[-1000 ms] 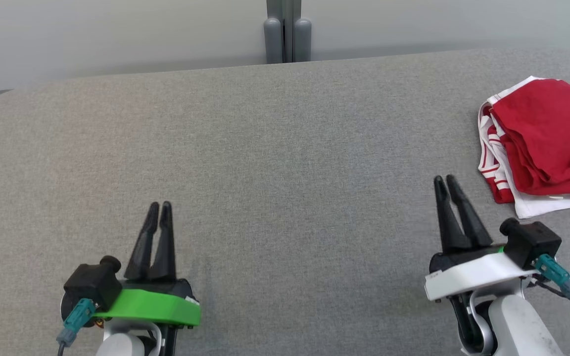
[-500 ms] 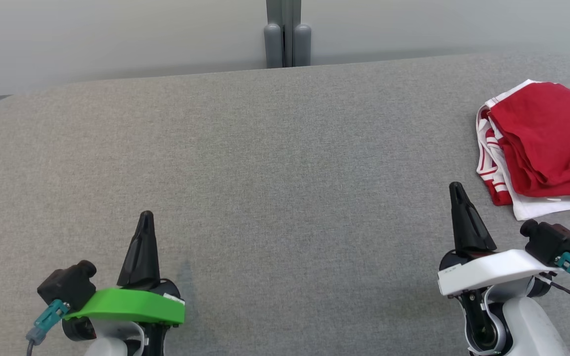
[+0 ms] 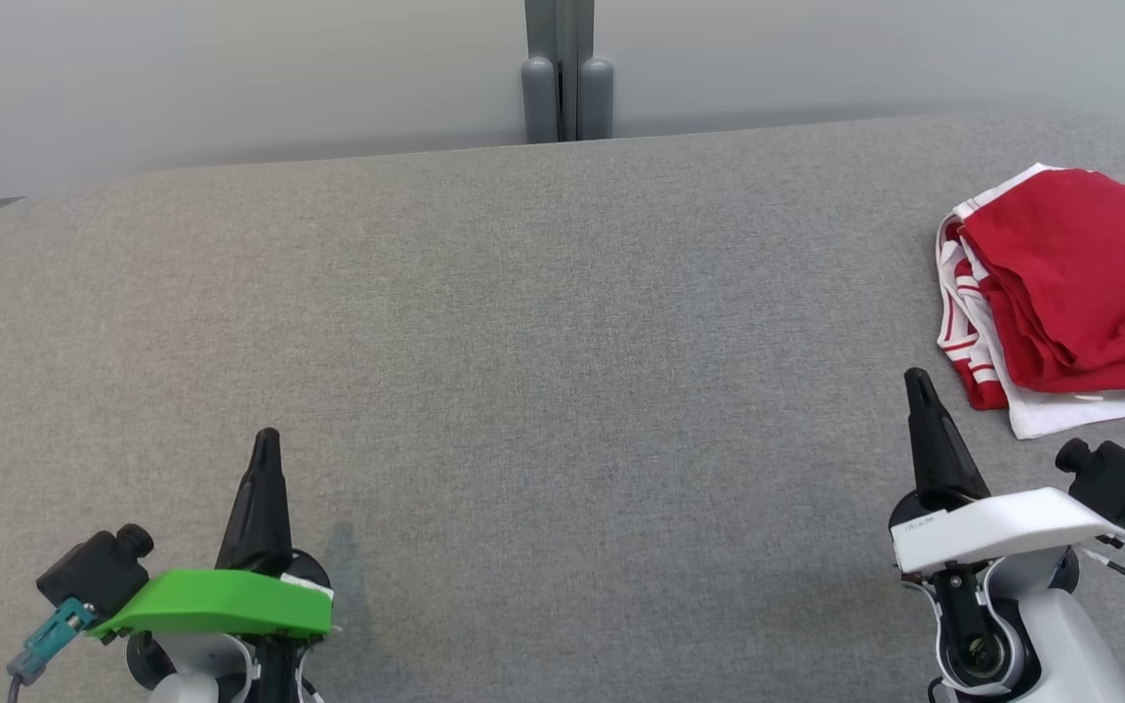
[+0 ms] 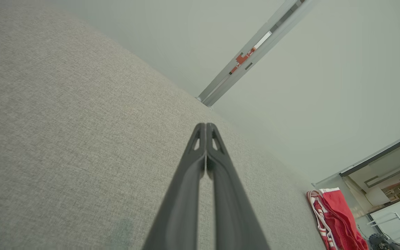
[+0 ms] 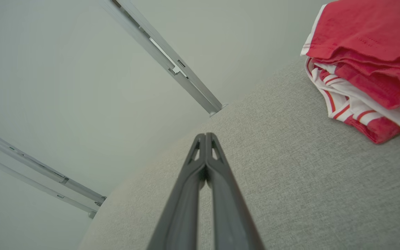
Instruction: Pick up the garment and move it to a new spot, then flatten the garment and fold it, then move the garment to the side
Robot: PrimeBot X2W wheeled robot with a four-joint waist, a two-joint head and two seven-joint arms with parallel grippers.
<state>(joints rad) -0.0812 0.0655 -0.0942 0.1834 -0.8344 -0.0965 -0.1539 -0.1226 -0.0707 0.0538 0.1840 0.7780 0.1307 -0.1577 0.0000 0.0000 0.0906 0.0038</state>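
The garment (image 3: 1061,293) is a folded red piece with white, red-striped trim, lying at the far right of the grey cloth-covered table (image 3: 543,322). It appears in the right wrist view as the garment (image 5: 366,69) at upper right, and small in the left wrist view as the garment (image 4: 332,218) at lower right. My right gripper (image 3: 917,383) is shut and empty, just short of the garment's near left corner. My left gripper (image 3: 266,441) is shut and empty at lower left. In the wrist views the left gripper (image 4: 206,125) and right gripper (image 5: 205,135) have tips pressed together.
A pale wall with a grey vertical post (image 3: 567,68) runs behind the table's far edge. The table's rounded far right corner and right edge lie close to the garment. A wide stretch of bare grey cloth lies between the two grippers.
Both grippers have drawn back toward the near edge and turned edge-on, the left drifting left and the right drifting right. The head camera has tilted slightly, so the table sits lower in view.
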